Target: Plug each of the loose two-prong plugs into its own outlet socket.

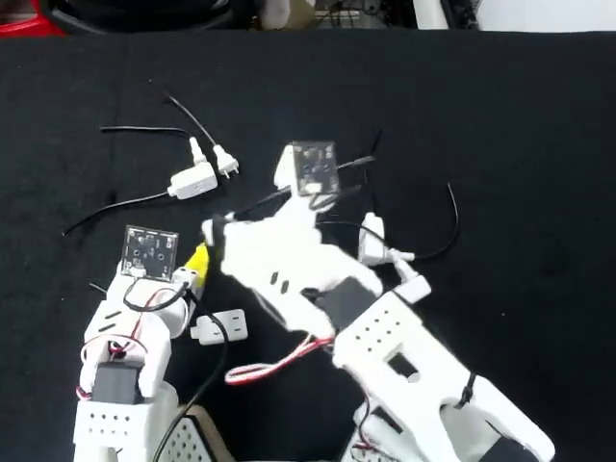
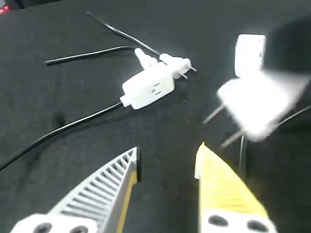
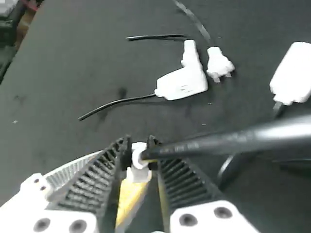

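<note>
Plug [image 3: 138,159] is pinched tight in the right gripper [image 3: 138,144], black cord [image 3: 233,138] trailing off; left gripper [image 2: 167,155] sits spread apart.

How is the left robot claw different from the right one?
The left gripper is open, with nothing between its fingers; the right gripper is shut on a white plug. A black cable runs out of the right gripper's hold, and none runs from the left gripper. Both are close together over the black table, facing the white outlet socket.
</note>
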Controlling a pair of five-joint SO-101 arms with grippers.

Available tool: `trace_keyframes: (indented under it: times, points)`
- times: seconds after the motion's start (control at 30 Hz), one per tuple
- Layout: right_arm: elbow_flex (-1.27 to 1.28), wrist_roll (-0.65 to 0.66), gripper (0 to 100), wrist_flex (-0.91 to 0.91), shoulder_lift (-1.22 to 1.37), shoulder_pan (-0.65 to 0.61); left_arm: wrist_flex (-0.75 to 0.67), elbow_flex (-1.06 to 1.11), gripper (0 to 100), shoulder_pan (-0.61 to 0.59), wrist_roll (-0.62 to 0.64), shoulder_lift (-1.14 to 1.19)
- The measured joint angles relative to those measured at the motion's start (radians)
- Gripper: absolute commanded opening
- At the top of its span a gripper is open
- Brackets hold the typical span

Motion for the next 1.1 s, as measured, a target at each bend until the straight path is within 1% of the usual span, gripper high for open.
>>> trace_keyframes:
  times: [0.13,0.3,0.5,0.6,0.7,0.8,0.93,1.0,1.1]
  points:
    - [0.054,0.000,1.1,-0.051,0.000,-0.028,0.002,0.002,20,0.014,0.000,0.000]
    - [0.061,0.000,1.1,-0.029,-0.003,-0.029,-0.017,0.003,20,0.005,0.000,0.002]
    - [0.055,0.006,1.1,-0.006,-0.029,-0.054,-0.075,0.003,20,-0.048,0.121,0.003]
    - [0.049,0.028,1.1,-0.006,-0.029,-0.081,-0.075,0.003,20,-0.057,0.129,0.003]
    - [0.049,0.035,1.1,-0.006,-0.029,-0.080,-0.066,0.003,20,-0.057,0.129,0.003]
    - [0.040,0.046,1.1,0.041,-0.014,-0.037,-0.029,0.003,20,-0.057,0.087,0.003]
    - [-0.006,0.103,1.1,0.180,-0.009,0.017,0.043,0.002,20,-0.061,-0.034,0.000]
    - [-0.035,0.138,1.1,0.253,-0.009,0.054,0.087,0.002,20,-0.081,-0.095,0.000]
    - [-0.089,0.218,1.1,0.370,0.021,0.121,0.138,0.002,20,-0.143,-0.180,0.000]
